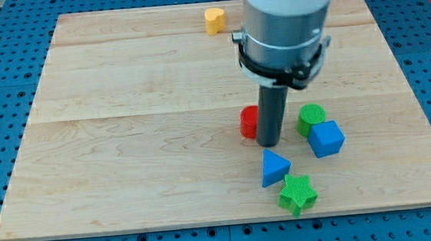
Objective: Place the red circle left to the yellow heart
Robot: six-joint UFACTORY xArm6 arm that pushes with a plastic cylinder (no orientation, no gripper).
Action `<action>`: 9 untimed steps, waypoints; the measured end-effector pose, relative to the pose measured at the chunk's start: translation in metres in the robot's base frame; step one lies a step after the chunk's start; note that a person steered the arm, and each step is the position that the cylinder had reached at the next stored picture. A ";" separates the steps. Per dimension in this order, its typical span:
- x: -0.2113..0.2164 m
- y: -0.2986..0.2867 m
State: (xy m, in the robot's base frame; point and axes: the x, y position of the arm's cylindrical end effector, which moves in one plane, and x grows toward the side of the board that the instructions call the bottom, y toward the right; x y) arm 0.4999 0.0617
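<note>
Camera view: my tip touching red circle right side; yellow heart well apart.

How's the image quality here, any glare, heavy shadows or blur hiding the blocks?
Camera view: lighting is even and soft, no strong glare on the wooden board; shadows are faint, just short ones under the blue cube and green star; focus is sharp across the board; hidden are some of the board's far side, behind my arm, and part of the red circle, covered by the rod, my tip at its right.
</note>
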 end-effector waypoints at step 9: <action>-0.172 -0.118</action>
State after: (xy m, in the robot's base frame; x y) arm 0.3283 -0.0567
